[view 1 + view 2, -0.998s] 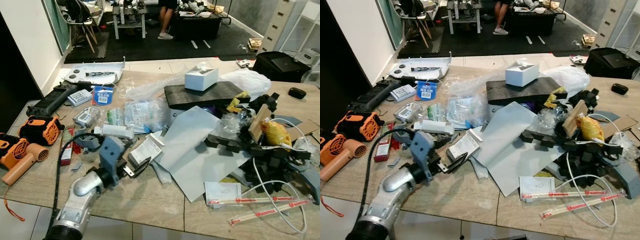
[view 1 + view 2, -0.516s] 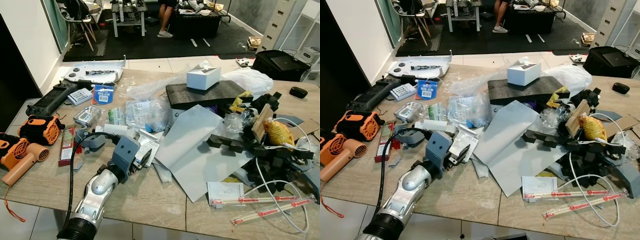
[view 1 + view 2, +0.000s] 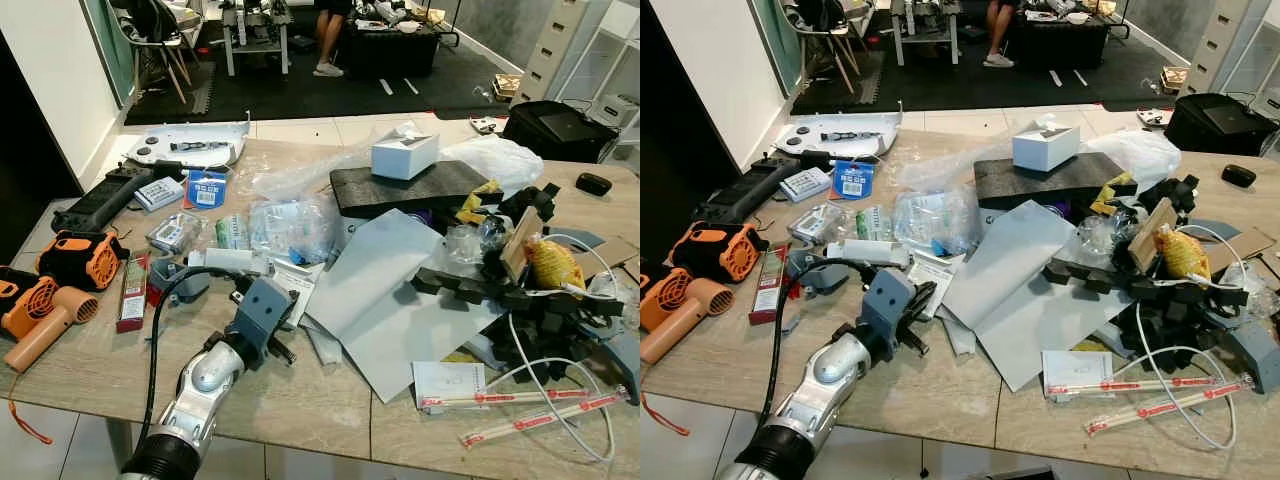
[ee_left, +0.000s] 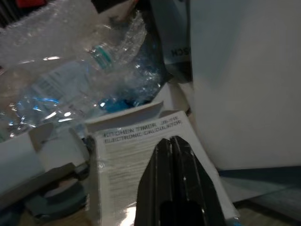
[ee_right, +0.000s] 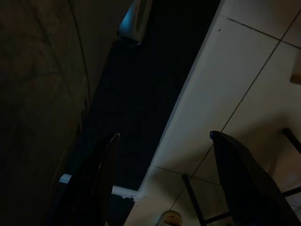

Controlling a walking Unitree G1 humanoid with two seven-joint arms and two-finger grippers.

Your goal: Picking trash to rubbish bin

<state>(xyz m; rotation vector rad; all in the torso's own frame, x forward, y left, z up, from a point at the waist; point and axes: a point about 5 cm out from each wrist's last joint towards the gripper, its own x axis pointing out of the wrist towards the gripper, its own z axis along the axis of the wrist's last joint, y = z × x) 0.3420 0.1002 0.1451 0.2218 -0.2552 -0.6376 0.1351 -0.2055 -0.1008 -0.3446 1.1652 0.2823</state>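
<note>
one closed left hand (image 4: pixel 170 141) over carton

Small white carton with open flaps: lying on table, near-left of clutter, printed black text "KITCHEN TIMER... ELECTRONIC CALCULATOR", glossy wrap glinting at near edge. Left gripper (image 4: pixel 170 142) over its middle, fingers pressed together, tips on or just above carton — cannot tell which. Crumpled clear plastic bottle (image 3: pixel 290 228): lying on side just beyond carton, blue-green label, among clear plastic wrap. Large grey sheet (image 3: pixel 385 300): flat, right of carton, edge just beside it.
</note>
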